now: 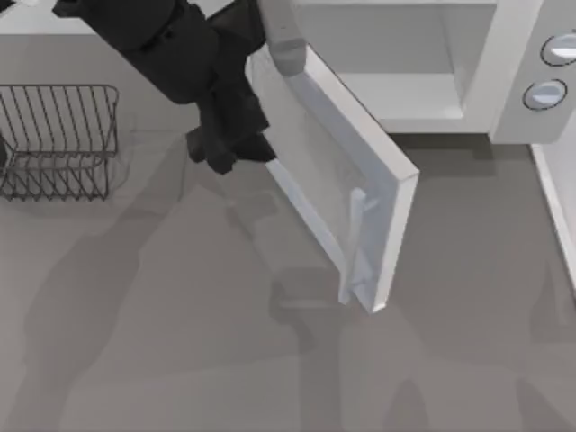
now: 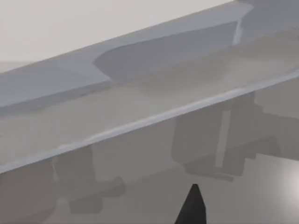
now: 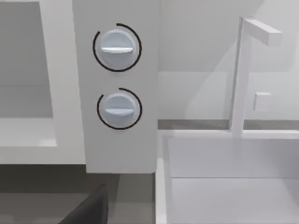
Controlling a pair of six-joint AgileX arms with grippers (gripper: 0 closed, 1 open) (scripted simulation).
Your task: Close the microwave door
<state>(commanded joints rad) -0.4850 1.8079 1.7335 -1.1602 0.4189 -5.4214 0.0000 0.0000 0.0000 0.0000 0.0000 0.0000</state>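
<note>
The white microwave (image 1: 513,54) stands at the table's back right, its pale cavity (image 1: 405,54) exposed. The microwave door (image 1: 315,171) hangs partly open, angled out toward the table's front, with its silver bar handle (image 1: 357,243) near the free edge. My left gripper (image 1: 229,148) is right at the door's outer face, close to the hinge end. In the left wrist view the door's grey window (image 2: 140,107) is very near, with a dark gripper tip (image 2: 194,205) below it. My right gripper (image 3: 91,207) faces the microwave's two knobs (image 3: 117,46).
A dark wire rack (image 1: 58,139) sits at the left edge of the table. Right of the microwave is a white sink (image 3: 224,158) with a faucet (image 3: 238,79); its rim (image 1: 558,207) runs along the table's right side. Open grey tabletop lies in front.
</note>
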